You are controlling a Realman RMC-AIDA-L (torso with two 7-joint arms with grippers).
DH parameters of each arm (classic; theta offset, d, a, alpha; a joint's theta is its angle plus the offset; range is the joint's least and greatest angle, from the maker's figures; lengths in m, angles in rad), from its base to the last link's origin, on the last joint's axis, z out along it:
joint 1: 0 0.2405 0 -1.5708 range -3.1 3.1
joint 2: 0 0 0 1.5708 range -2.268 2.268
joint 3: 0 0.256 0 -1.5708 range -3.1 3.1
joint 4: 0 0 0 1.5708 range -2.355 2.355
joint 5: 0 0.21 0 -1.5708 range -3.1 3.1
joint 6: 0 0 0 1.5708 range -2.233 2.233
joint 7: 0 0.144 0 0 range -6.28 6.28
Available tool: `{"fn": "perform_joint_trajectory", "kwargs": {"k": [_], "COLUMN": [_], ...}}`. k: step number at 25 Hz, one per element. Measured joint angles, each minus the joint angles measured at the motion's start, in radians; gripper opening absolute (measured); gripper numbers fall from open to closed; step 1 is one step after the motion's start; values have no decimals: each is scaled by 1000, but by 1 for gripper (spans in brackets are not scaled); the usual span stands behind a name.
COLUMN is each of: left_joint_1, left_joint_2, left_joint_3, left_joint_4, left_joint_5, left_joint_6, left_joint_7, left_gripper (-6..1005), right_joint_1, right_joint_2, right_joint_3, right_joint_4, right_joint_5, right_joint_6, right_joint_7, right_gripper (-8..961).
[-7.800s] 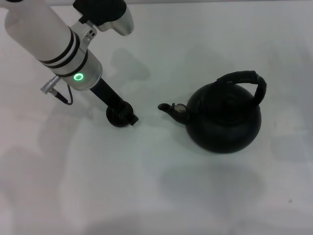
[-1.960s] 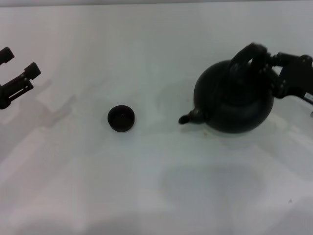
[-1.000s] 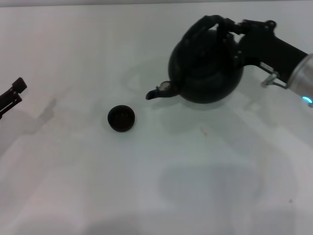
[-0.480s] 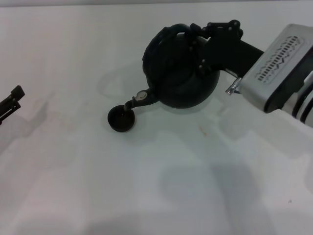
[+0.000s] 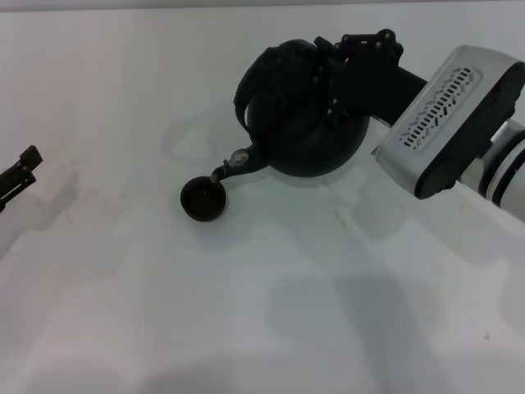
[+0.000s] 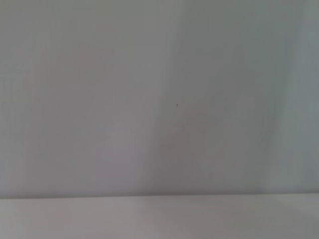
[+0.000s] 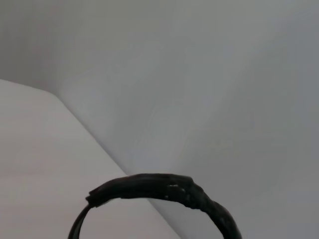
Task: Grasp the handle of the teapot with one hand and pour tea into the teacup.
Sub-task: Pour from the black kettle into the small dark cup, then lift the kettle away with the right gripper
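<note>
Right gripper [image 5: 332, 70] clamps handle [image 5: 246, 86], upper centre; teapot [image 5: 308, 115] tilted, spout over teacup [image 5: 203, 199]. Left gripper [image 5: 20, 171] parked at left edge, fingers' state unclear.

Obstacles sit in the far-centre part of the white bench [image 5: 271, 328]: the big round matte-black teapot [image 5: 299, 123], tilted w/ its pale-tipped spout just over the small dark round teacup [image 5: 203, 199], plus the right pincer [image 5: 353, 70] clamped on the thick black wrapped handle [image 5: 254, 78] and its bulky white-and-black arm blocking approach from the right. Near half of the bench and the whole left-centre stretch are open, w/ room to pass btwn the teacup and the left pincer [image 5: 20, 172], which is parked at the left edge, well apart. Gap btwn spout and teacup rim is too tight for anything to pass.
</note>
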Motion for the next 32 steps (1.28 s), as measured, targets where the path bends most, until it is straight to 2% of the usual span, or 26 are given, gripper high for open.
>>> {"fn": "perform_joint_trajectory", "kwargs": {"k": [10, 17, 32], "left_joint_1": [-3, -5, -5], "left_joint_2": [0, 0, 0], "left_joint_3": [0, 0, 0], "left_joint_4": [0, 0, -10], "left_joint_5": [0, 0, 0], "left_joint_6": [0, 10, 26], "left_joint_7": [10, 11, 11], "left_gripper": [865, 865, 865], "right_joint_1": [-3, -4, -10], "right_joint_2": [-3, -3, -1], "right_joint_3": [-16, -72, -111], "right_joint_4": [-34, -73, -112], "right_joint_5": [0, -10, -72], "right_joint_6": [-42, -116, -171], "right_joint_7": [-57, -118, -131], "right_gripper": [134, 135, 123]}}
